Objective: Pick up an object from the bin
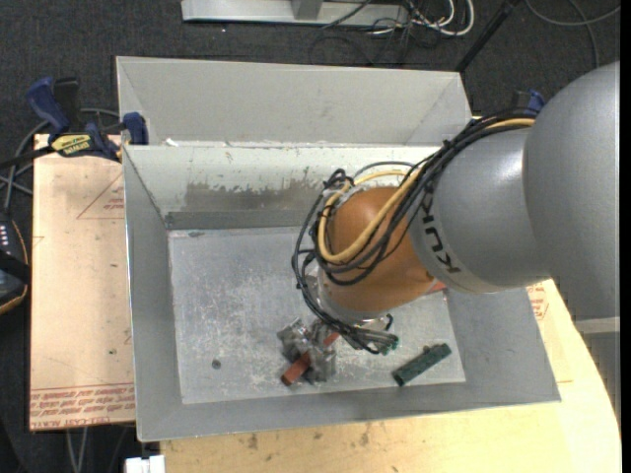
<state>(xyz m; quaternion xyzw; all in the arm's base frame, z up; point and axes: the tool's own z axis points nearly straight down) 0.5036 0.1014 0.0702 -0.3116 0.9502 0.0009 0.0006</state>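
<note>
My gripper (312,349) is down near the bin's floor at the front middle, under the orange cover of the wrist. A small red-brown piece (293,373) lies right at its lower left tip, touching or nearly touching it. Whether that piece is held I cannot make out. A dark green flat bar (422,364) lies tilted on the floor to the right of the gripper, apart from it.
A tiny dark speck (215,365) sits on the floor at the front left. The arm and its cables cover the bin's right half. The bin's front wall is close below the gripper.
</note>
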